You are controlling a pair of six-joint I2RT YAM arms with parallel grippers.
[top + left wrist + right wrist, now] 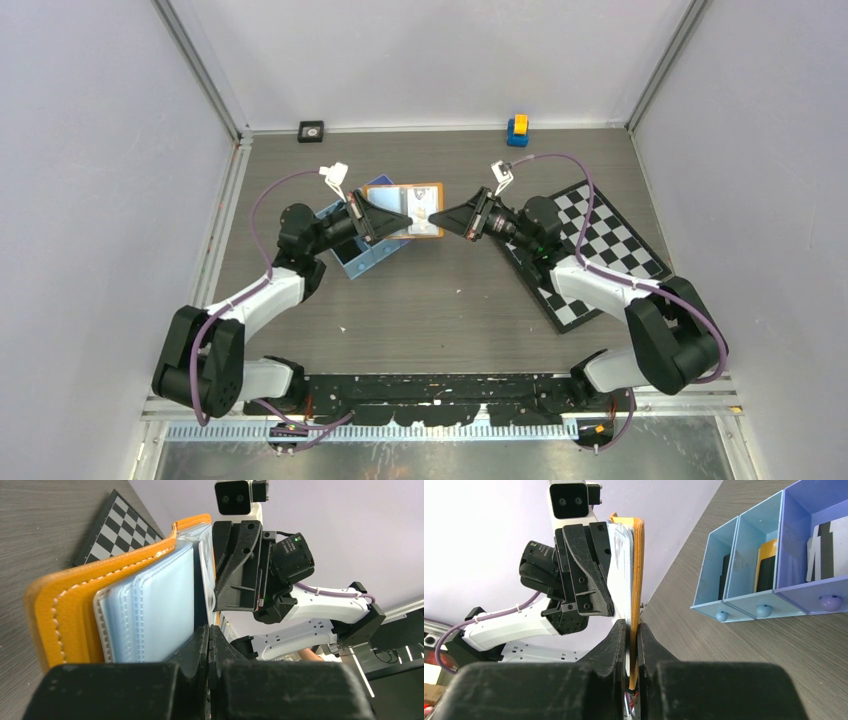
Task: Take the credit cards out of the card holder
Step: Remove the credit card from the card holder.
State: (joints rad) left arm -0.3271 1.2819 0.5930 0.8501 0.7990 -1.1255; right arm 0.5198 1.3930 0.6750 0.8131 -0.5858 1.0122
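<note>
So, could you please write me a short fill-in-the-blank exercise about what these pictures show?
The left hand and the right hand both grip the ___ card holder.
The blue tray has ___ compartments.
The checkered board lies on the robot's ___ side.
Missing words: orange; three; right.

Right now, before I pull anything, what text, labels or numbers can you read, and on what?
None can be read.
The orange leather-look card holder, open: small marks inside in the top view, too small to read.
The blue three-compartment plastic tray and its contents: no print visible.
</note>
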